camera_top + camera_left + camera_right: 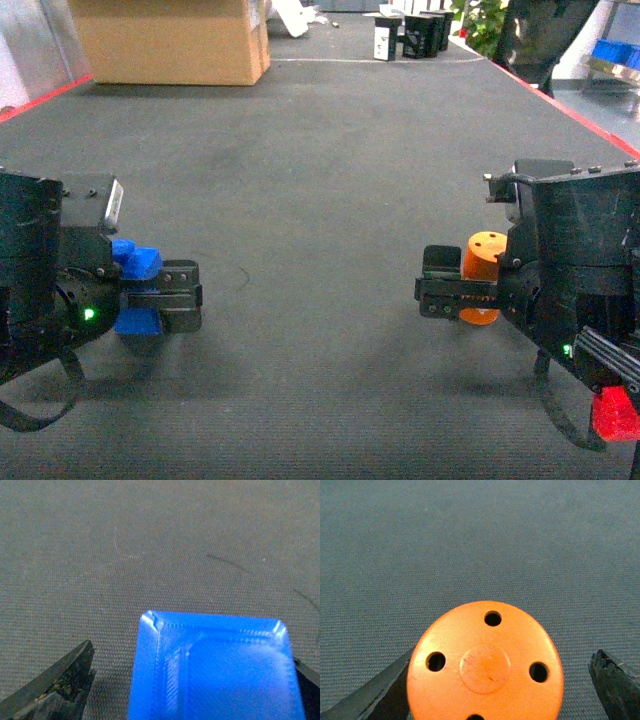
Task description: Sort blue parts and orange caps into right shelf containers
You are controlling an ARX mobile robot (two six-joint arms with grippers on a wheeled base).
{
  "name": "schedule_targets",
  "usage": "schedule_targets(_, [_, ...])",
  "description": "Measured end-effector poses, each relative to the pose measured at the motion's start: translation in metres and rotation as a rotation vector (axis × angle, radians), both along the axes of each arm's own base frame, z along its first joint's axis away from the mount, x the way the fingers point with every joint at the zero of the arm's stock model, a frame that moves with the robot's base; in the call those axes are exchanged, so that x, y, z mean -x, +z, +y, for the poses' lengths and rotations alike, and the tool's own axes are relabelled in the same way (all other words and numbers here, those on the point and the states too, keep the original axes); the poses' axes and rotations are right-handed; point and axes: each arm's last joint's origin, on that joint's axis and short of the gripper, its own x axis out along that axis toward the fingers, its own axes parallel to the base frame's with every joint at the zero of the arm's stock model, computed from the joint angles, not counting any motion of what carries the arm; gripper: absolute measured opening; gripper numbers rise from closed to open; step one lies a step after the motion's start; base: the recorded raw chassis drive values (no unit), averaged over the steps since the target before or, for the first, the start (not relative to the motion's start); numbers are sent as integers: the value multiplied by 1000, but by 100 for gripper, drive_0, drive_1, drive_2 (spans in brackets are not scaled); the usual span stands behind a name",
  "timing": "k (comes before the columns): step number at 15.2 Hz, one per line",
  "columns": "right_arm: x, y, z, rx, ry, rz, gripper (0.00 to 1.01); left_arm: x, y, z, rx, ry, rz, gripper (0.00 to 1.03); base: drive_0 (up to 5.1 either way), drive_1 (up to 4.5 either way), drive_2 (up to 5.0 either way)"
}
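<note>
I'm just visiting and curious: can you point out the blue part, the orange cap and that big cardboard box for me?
blue part (220, 675): left wrist view, on its recessed flat face.
orange cap (485, 662): right wrist view, on the round centre of its holed end.
cardboard box (165, 42): head view, on its front side.

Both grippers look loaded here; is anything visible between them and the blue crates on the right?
Nothing on the floor ahead blocks them. The blue crates sit far right. The left gripper holds a blue part; the right gripper holds an orange cap.
</note>
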Motion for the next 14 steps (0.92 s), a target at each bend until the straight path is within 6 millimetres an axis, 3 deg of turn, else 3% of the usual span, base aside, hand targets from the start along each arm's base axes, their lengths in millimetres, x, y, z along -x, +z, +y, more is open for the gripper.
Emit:
schedule_targets(3, [-4, -9, 2, -14, -4, -2, 96, -4, -4, 2, 0, 14, 11, 98, 0, 0, 0])
schedule_targets(4, [-5, -11, 2, -16, -3, -16, 88, -5, -4, 3, -2, 19, 1, 97, 0, 0, 0])
schedule_targets(6, [-6, -9, 3, -8, 4, -35, 67, -6, -4, 2, 1, 17, -1, 77, 0, 0, 0])
schedule_targets(8, [-6, -8, 3, 11, 10, -50, 44, -6, -4, 0, 5, 9, -3, 50, 0, 0, 0])
schedule_targets(9, [-6, -7, 2, 17, 10, -60, 43, -6, -3, 0, 7, 8, -11, 42, 0, 0, 0])
schedule_targets(12, [11, 3, -5, 24, -4, -100, 43, 5, 4, 3, 23, 40, -79, 42, 0, 0, 0])
schedule_targets(14, [33, 29, -15, 8, -18, -183, 43, 29, 38, 7, 62, 98, -238, 42, 0, 0, 0])
